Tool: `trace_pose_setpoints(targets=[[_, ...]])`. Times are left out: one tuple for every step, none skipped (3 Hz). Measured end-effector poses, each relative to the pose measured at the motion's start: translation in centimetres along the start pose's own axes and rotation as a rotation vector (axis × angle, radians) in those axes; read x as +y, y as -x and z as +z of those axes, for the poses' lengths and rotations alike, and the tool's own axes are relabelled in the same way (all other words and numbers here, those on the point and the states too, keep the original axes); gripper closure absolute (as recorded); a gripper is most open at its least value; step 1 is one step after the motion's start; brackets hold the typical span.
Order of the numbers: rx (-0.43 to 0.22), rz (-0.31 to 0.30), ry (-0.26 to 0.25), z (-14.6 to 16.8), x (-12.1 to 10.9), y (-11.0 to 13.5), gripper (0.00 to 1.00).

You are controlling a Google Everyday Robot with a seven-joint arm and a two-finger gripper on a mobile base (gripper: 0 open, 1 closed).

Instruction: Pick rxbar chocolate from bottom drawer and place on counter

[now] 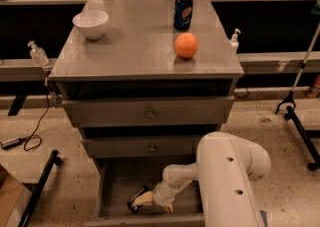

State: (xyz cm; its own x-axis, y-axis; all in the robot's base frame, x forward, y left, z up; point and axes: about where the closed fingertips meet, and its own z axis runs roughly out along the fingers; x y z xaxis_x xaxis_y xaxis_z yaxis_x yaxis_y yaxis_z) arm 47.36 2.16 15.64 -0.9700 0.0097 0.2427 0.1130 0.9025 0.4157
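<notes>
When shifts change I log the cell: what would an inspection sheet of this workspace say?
Surface: counter, grey metal, slightly glossy.
Job's things: rxbar chocolate in the open bottom drawer, near its front.
Clutter: white bowl, Pepsi can and orange on the counter.
Gripper: gripper low in the bottom drawer, at the bar.
Cables: black cable on the floor, left.
Surroundings: left pump bottle, right pump bottle, black stand at right.
</notes>
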Motion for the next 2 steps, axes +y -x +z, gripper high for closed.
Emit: trace_pose_setpoints(targets=[[-0.116,-0.163,-0.046,-3.2,5.5,0.6,0.0],[-0.22,-0.379,-0.04,-6.9,11.7,0.0,0.0]])
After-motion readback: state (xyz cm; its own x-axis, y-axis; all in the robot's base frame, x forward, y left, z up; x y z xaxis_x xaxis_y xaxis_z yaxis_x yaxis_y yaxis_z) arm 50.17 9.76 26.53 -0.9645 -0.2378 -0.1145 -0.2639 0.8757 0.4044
